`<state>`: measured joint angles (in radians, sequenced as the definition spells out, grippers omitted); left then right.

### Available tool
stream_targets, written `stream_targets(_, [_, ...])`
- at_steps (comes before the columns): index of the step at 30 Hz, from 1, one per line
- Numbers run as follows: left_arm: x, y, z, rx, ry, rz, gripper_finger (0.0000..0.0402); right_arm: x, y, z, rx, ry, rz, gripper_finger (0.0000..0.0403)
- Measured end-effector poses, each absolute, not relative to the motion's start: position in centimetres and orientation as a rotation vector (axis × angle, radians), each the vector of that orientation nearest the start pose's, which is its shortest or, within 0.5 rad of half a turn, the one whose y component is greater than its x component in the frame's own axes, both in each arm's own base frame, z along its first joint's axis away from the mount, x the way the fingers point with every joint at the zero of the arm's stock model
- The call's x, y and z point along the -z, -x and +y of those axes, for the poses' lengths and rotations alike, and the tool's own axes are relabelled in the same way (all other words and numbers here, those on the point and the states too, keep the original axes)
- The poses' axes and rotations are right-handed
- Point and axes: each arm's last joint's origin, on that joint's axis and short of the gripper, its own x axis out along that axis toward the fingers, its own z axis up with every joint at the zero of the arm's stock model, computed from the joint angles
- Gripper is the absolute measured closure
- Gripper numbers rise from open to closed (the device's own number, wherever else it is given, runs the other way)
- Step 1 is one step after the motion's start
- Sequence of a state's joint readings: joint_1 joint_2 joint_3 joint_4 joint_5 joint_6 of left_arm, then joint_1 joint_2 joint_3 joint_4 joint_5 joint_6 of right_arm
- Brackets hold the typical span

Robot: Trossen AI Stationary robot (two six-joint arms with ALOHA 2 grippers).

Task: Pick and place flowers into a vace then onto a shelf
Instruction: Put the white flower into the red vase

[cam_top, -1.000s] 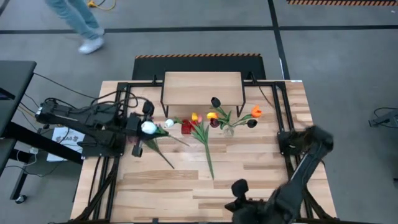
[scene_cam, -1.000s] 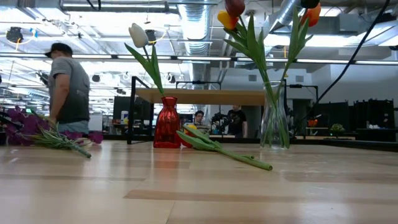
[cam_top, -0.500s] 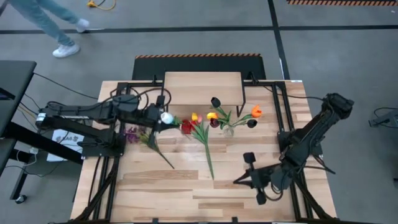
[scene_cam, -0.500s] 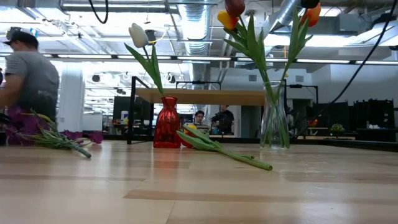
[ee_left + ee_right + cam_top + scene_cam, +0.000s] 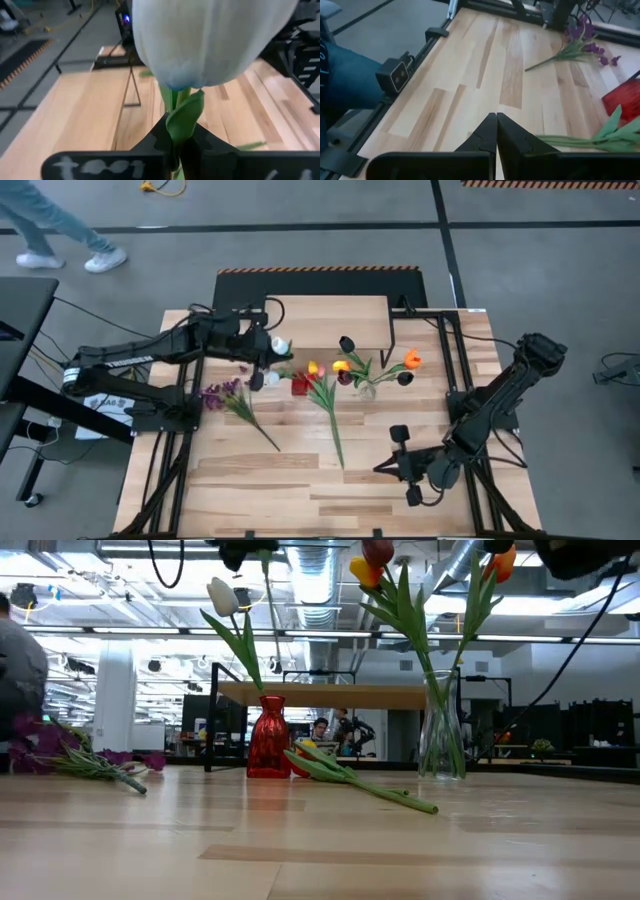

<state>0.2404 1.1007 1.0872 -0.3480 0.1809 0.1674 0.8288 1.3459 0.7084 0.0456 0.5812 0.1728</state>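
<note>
My left gripper [image 5: 266, 352] is high over the table's far left part, shut on a white tulip [image 5: 281, 345] whose head [image 5: 210, 40] fills the left wrist view. Next to it stands the red vase [image 5: 268, 736] with another white tulip [image 5: 222, 596] in it. The clear vase [image 5: 441, 730] holds several tulips [image 5: 345, 366]. One tulip [image 5: 330, 412] and a purple bunch [image 5: 224, 393] lie flat on the table. The shelf [image 5: 325, 320] stands at the far edge. My right gripper [image 5: 381, 470] is shut on nothing, low over the near right part. My left gripper pinches the white tulip's green stem [image 5: 178, 131] between its two fingers, just below the head. The fingers come nearly level from the table's left and lie across the stem. The head sticks up past the fingers, and the stem [image 5: 270, 600] hangs below them, clear of the table.
Black frame rails [image 5: 455, 395] run along the table's left and right sides. A person [image 5: 15, 650] walks past beyond the table's left. Bare planks [image 5: 485, 60] lie under and ahead of my right gripper.
My left gripper has carried the white tulip toward the table's right and far edges, from beside the purple bunch to near the red vase. My right arm has swung in from the near edge, folded back and sunk lower over the near right part.
</note>
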Motion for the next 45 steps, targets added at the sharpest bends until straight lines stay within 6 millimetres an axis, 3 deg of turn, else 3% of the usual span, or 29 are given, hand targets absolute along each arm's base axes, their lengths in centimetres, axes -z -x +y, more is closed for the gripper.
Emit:
stream_targets(7, [-35.7, -23.1, 6.5, -0.044, -0.080, 0.378, 0.0401, -20.8, -19.6, 19.0, -0.195, 0.212, 0.477, 0.0402])
stream_targets(13, [-35.2, -23.7, 7.4, 0.050, -0.114, 0.372, 0.0401, -20.8, -19.6, 19.0, -0.195, 0.209, 0.473, 0.0401])
stream_targets(30, [-32.8, -23.4, 12.3, 0.160, -0.067, 0.428, 0.0401, -20.9, -19.6, 19.0, -0.188, 0.173, 0.466, 0.0402])
stream_targets(45, [-32.0, -24.1, 12.7, 0.199, -0.049, 0.431, 0.0398, -21.0, -19.6, 19.0, -0.188, 0.174, 0.467, 0.0401])
